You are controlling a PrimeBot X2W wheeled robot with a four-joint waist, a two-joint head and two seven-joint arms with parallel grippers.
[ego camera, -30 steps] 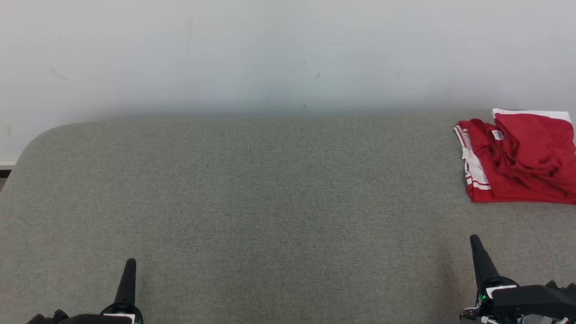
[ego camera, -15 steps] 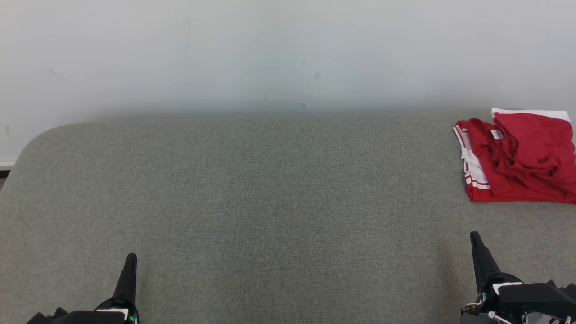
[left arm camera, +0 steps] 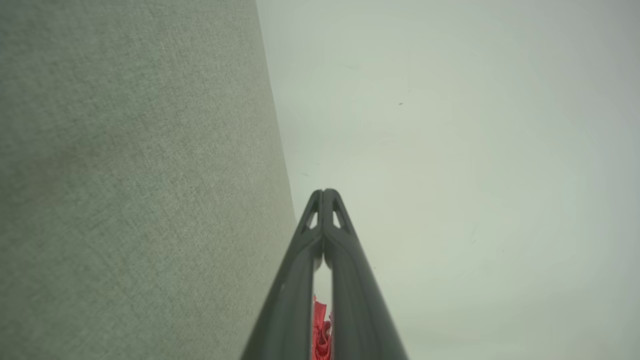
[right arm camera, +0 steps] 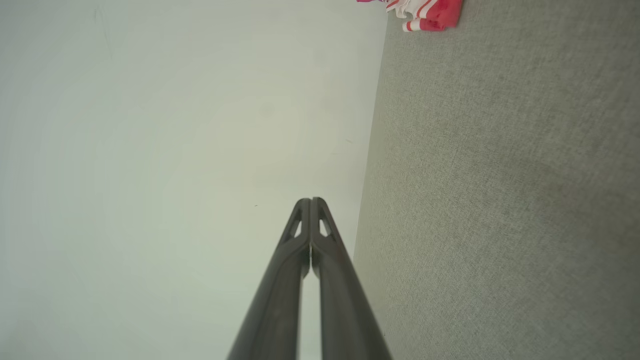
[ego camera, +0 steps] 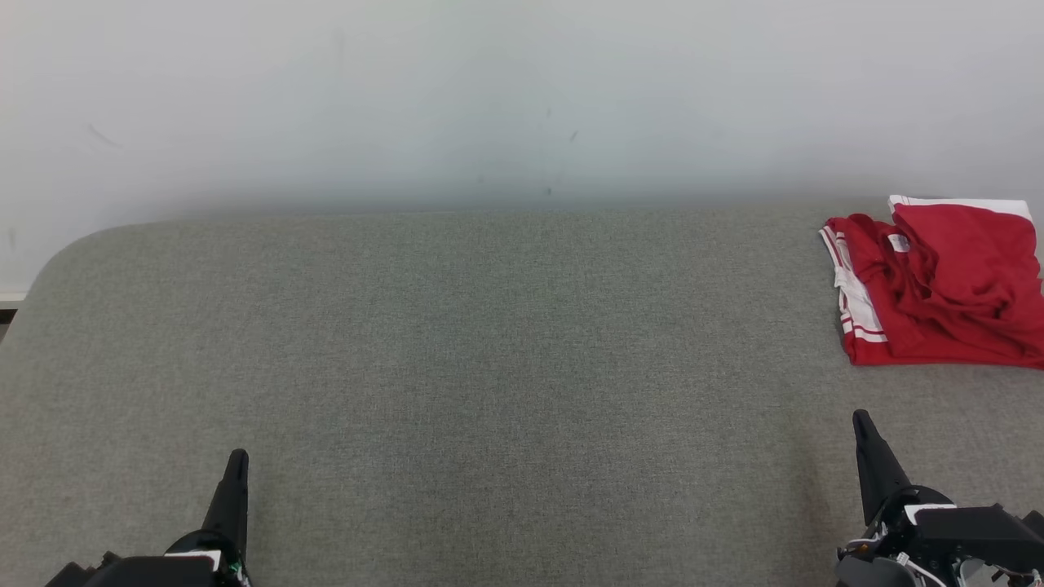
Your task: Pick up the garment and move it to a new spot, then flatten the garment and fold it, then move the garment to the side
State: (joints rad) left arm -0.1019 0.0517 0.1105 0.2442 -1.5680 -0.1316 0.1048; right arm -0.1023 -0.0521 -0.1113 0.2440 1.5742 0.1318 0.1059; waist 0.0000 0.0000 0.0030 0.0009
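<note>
Both grippers sit a little higher in the head view than a second ago: the left gripper (ego camera: 236,461) at lower left and the right gripper (ego camera: 861,424) at lower right. The garment (ego camera: 946,285) has barely drifted left, together with the specks on the wall (ego camera: 489,98) (so camera, not cloth).

Left gripper: fingers pressed together at the tips, holding nothing. In the left wrist view a sliver of red shows through the slit between the finger shanks.

Right gripper: likewise closed on nothing, tips meeting in the right wrist view.

Garment: red with white striped trim, rumpled, at the right edge of the head view above mid-height and partly cut off by the frame. It lies on the grey fabric surface (ego camera: 489,367) close to the wall, well apart from both grippers, with the right one nearer.
</note>
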